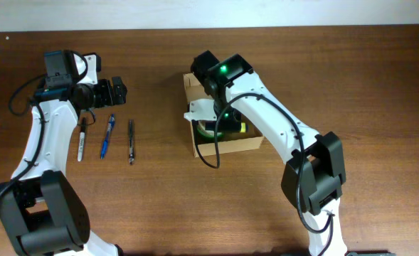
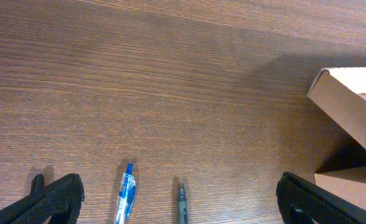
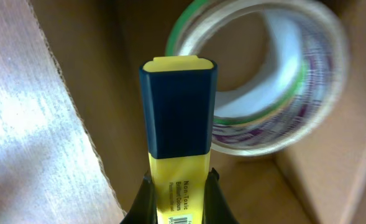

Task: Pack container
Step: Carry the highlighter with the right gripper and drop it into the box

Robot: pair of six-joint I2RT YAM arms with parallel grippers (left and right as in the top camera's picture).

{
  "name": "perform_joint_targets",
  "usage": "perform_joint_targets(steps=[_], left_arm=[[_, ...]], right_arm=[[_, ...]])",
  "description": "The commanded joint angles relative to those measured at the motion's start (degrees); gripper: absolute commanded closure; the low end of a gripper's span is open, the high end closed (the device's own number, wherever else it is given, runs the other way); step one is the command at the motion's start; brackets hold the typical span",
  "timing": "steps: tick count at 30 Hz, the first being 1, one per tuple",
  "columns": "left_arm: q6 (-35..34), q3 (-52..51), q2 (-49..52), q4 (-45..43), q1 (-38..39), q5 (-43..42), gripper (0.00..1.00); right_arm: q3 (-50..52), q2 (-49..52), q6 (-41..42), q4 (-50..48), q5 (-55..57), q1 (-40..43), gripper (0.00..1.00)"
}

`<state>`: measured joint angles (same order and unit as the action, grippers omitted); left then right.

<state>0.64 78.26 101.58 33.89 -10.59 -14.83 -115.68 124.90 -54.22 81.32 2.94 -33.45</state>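
Now tape roll in container, just behind highlighter; pens well apart.

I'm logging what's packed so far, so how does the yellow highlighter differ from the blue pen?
The highlighter is yellow with a dark cap; the blue pen is mostly blue. The highlighter is gripped by the right tool inside the container, next to a tape roll; the blue pen lies loose on the table, outside the container. Both are writing instruments.

Your overhead's evenly lit and sharp, but on your right wrist view the tape roll goes blurry and the table glares pale.
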Motion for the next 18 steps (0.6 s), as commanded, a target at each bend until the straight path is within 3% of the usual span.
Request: perform_joint_targets(steps=[1, 10, 11, 13, 18], left_arm=[[1.11, 0.81, 0.44, 0.02, -0.07, -0.83, 0.01], [1.11, 0.79, 0.44, 0.02, -0.07, -0.83, 0.01], [1.11, 0.79, 0.44, 0.02, -0.07, -0.83, 0.01], [1.11, 0.79, 0.44, 0.02, -0.07, -0.83, 0.01], [1.11, 0.79, 0.44, 0.02, -0.07, -0.83, 0.01]], right_arm=[[2.29, 0.5, -0.39, -0.74, -1.46, 0.22, 0.96], [5.66, 0.52, -0.37, -3.15, -2.95, 0.2, 0.96], [5.66, 0.52, -0.37, -3.19, -2.97, 0.22, 0.94], [5.64, 0.52, 0.22, -3.32, -2.93, 0.22, 0.81], [5.51, -0.35, 1.16, -2.89, -2.54, 0.09, 0.72]])
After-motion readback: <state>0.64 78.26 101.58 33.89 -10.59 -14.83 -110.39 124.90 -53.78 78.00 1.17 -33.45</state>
